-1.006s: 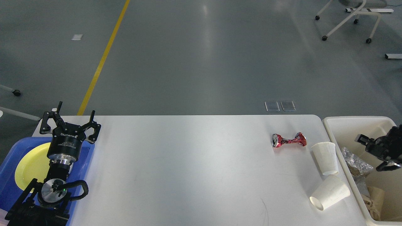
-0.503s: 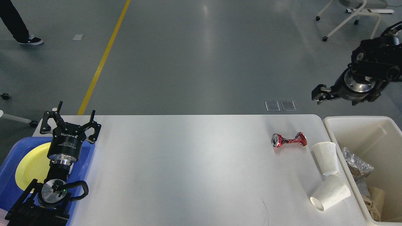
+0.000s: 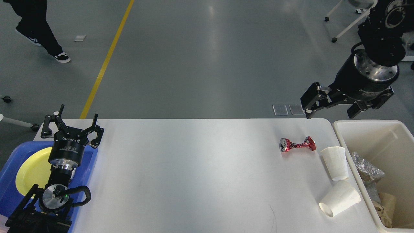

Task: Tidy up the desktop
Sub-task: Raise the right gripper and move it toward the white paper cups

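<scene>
Your right gripper is hanging with its jaws spread wide and holding nothing, raised over the far right corner of the tabletop, which is stretching out below and to the left of it as the widest surface in view. Just below those jaws a crushed red can is lying on its side on the white surface. Nearer you than the can, two white paper cups are lying tipped over: one paper cup just beside the can with its mouth pointing away from you, and a second cup touching it at the near end, mouth turned toward the near left. Right of both, under the gripper's right side, a cream-white bin is standing against the tabletop edge, holding crumpled foil and brown paper.

Your left gripper is sitting far off to the left with its jaws released and empty too, fingers pointing away from you over the tabletop's far left corner. Directly beneath and behind its wrist a blue tray is carrying a yellow plate. Beyond the tabletop, a yellow line is running across the grey floor
</scene>
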Available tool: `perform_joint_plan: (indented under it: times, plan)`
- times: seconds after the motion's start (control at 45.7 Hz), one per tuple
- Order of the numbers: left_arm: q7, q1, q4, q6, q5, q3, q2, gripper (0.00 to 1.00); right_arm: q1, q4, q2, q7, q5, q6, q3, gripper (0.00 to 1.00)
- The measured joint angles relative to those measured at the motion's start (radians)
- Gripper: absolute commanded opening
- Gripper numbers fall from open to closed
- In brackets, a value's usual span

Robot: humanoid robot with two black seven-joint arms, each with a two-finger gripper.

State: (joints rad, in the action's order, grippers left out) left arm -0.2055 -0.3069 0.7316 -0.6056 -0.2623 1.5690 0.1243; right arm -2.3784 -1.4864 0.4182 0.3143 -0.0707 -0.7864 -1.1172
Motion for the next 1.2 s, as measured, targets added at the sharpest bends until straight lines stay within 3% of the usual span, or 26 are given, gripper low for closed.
perform_joint_plan:
  times: [0.875, 1.203]
  plan:
    - [0.000, 0.001, 0.000, 0.000, 0.000, 0.000, 0.000, 0.96, 0.086, 0.026, 0.024, -0.002, 0.025, 0.030, -0.030, 1.00]
    - [0.000, 0.000, 0.001, 0.000, 0.000, 0.000, 0.000, 0.96, 0.227, 0.109, 0.030, 0.012, 0.333, 0.190, -0.165, 0.97]
